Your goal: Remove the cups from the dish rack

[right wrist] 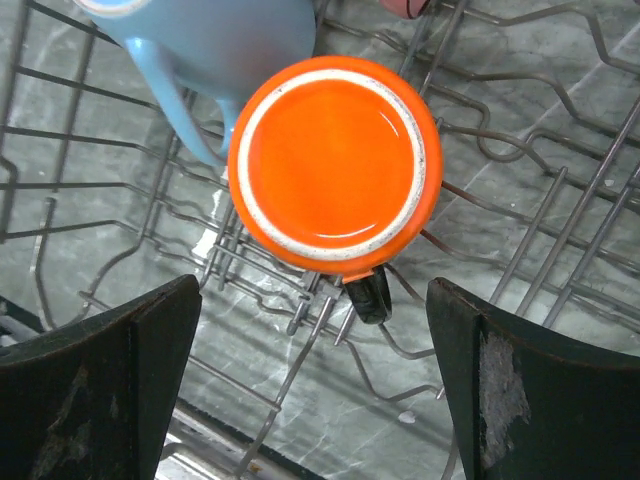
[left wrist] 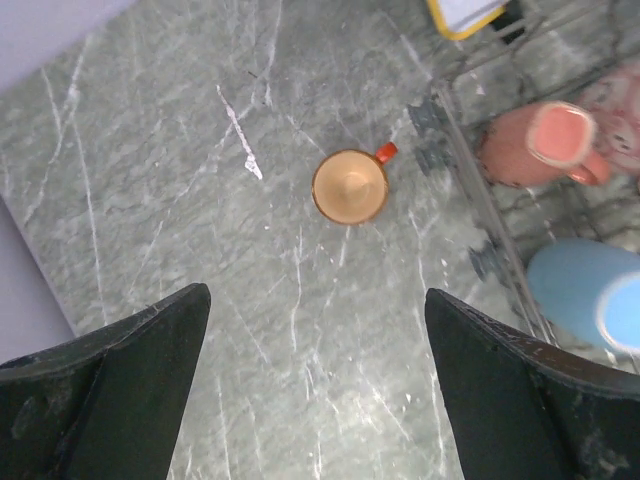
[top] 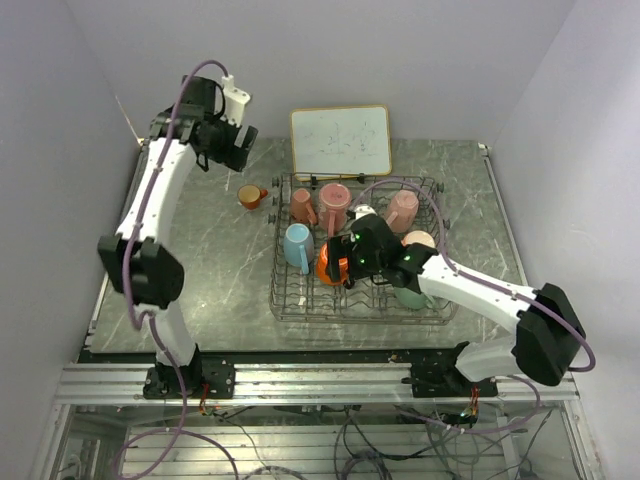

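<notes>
The dark wire dish rack (top: 440, 305) holds several cups: three pink ones (top: 334, 203) along the back, a peach one (top: 418, 240), a light blue one (top: 297, 246), a large orange one (top: 326, 270) and a mint green one (top: 410, 296). A small orange cup (top: 250, 196) stands upright on the table left of the rack, also in the left wrist view (left wrist: 349, 186). My left gripper (left wrist: 315, 380) is open and empty, high above that cup. My right gripper (right wrist: 315, 390) is open just above the large orange cup (right wrist: 333, 163), which sits base up with a dark handle (right wrist: 370, 297).
A white framed board (top: 340, 140) leans at the back behind the rack. The light blue cup (right wrist: 215, 40) touches the orange one's left side. Rack tines (right wrist: 540, 230) stand around the right fingers. Bare marble table (top: 210, 270) lies left of the rack.
</notes>
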